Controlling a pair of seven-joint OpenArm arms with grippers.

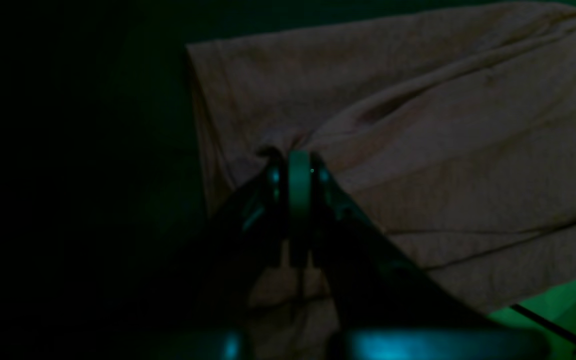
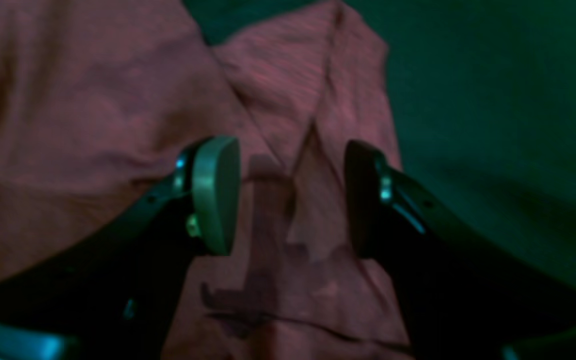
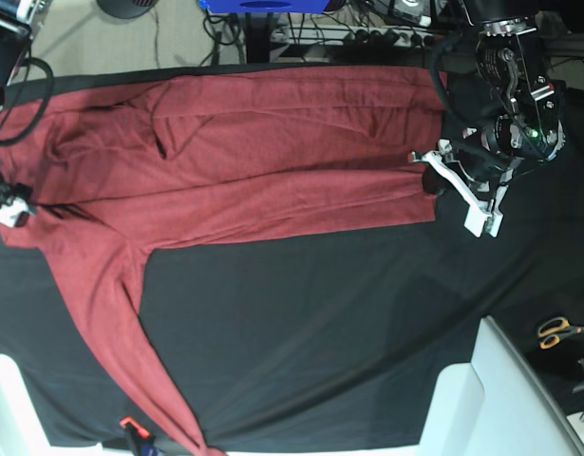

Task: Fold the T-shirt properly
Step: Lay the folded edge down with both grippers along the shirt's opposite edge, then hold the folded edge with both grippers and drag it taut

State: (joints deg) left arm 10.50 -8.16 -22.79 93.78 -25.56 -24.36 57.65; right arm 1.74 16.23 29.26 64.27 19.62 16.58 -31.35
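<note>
Red T-shirt (image 3: 273, 161): left fingers (image 1: 299, 170) pinch its edge; right fingers (image 2: 216, 195) are apart, holding nothing. Pull flat gently.

**A robotics lab bench, judged by its fittings**

A laboratory or test workspace is suggested rather than a home. A wide table is covered by a black cloth sheet (image 3: 320, 313), on which the T-shirt (image 3: 273, 152) is spread. Behind the table's far edge, a tangle of cables and a power strip (image 3: 367, 33) are seen on a bare floor, beside a blue object (image 3: 263, 5). Robot arm hardware with exposed wiring is mounted at the table's sides. Orange-handled scissors (image 3: 557, 332) are left at one edge, near white panels (image 3: 500, 399).
</note>
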